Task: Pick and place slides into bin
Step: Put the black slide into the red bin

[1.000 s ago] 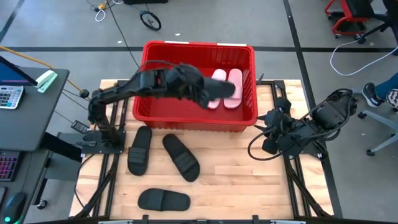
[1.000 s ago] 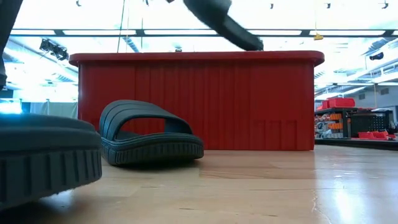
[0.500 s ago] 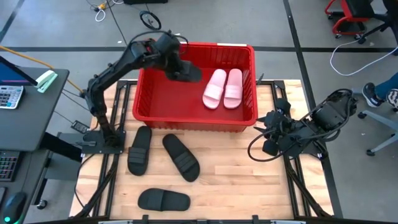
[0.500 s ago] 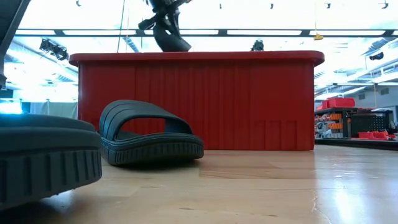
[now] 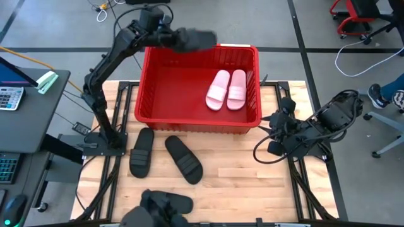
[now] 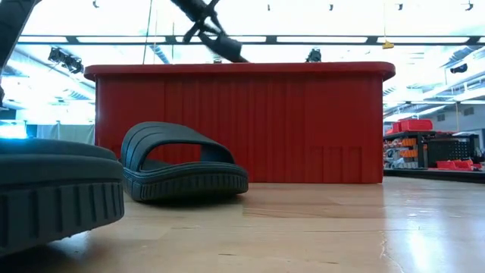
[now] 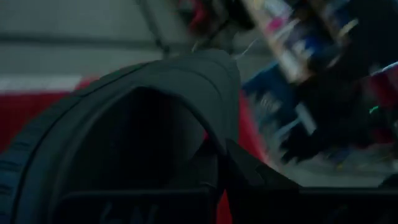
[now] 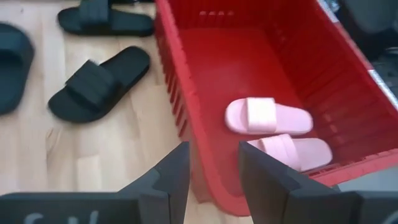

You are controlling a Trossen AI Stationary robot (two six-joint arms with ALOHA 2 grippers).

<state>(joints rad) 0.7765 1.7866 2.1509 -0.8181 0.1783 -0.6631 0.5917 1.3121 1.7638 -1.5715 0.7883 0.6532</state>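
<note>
Left arm carrying a black slide above the far rim of the bin.

The left gripper point(image 5: 165, 36) has its fingers closed on a black slide point(image 5: 194, 40), held high over the bin point(image 5: 151, 94) at the middle of its far rim — clear of the wall, likely so it can drop inside. Two pink slides point(image 5: 227, 89) lie side by side in the bin's right half, leaving the left half free. Three black slides point(image 5: 183, 159) wait on the counter point(image 5: 252, 183) in front of the bin. The right gripper point(image 8: 211, 177) rests beside the bin's right end, fingers apart — holding nothing.
</note>
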